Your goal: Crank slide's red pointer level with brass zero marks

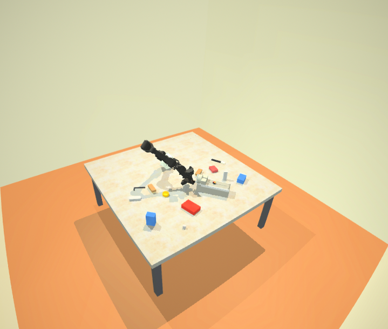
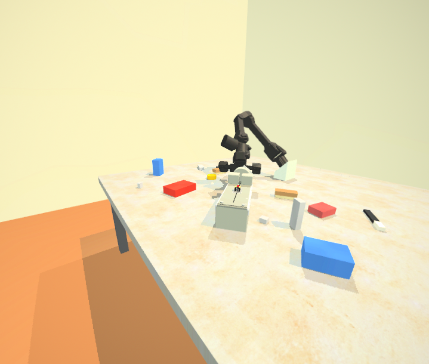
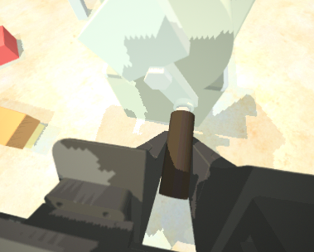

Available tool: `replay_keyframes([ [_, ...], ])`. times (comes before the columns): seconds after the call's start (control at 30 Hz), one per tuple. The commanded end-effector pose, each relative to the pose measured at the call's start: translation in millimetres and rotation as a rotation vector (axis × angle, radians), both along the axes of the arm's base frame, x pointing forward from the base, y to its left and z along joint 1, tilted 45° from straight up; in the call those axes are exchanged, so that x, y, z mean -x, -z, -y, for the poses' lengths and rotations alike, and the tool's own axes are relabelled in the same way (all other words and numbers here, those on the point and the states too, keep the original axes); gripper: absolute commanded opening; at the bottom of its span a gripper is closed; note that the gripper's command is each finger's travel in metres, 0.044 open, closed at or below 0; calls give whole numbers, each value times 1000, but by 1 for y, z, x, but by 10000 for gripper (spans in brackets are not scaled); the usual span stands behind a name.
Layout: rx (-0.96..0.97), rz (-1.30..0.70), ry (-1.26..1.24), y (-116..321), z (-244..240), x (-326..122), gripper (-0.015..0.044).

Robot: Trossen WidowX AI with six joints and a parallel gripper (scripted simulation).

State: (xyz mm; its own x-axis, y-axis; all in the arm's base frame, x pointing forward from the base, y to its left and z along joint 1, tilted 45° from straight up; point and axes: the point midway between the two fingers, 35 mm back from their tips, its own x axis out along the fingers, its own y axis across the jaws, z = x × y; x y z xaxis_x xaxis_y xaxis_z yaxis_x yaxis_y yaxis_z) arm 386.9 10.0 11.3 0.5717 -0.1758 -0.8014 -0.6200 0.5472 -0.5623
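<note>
The machine [image 1: 212,190] [image 2: 231,217] is a long pale grey-green box with a slotted top. Its red pointer [image 1: 214,182] [image 2: 238,187] sits at the slot, nearer the end with the upright blocks in the exterior view. The brass marks are too small to tell apart, so I cannot tell whether the pointer is level with them. In the wrist view a pale crank arm [image 3: 177,89] carries a dark brown handle [image 3: 179,153]. My gripper [image 3: 176,137] is shut on this handle, one finger on each side. In the top view the gripper [image 1: 188,182] is at the machine's crank end.
A red block [image 1: 190,207] [image 2: 179,188] and a yellow piece [image 1: 165,193] [image 2: 211,176] lie beside the machine. On its other side are an orange block [image 3: 10,124] [image 2: 286,193], a smaller red block [image 2: 321,209], an upright grey block [image 2: 296,214] and a blue block [image 2: 326,257].
</note>
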Motion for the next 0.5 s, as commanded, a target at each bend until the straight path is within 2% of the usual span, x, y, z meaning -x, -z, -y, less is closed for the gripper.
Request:
replay_keyframes([
  [0.0, 2, 22, 0, -8, 0, -4, 0],
  [0.47, 2, 22, 0, -10, 0, -4, 0],
])
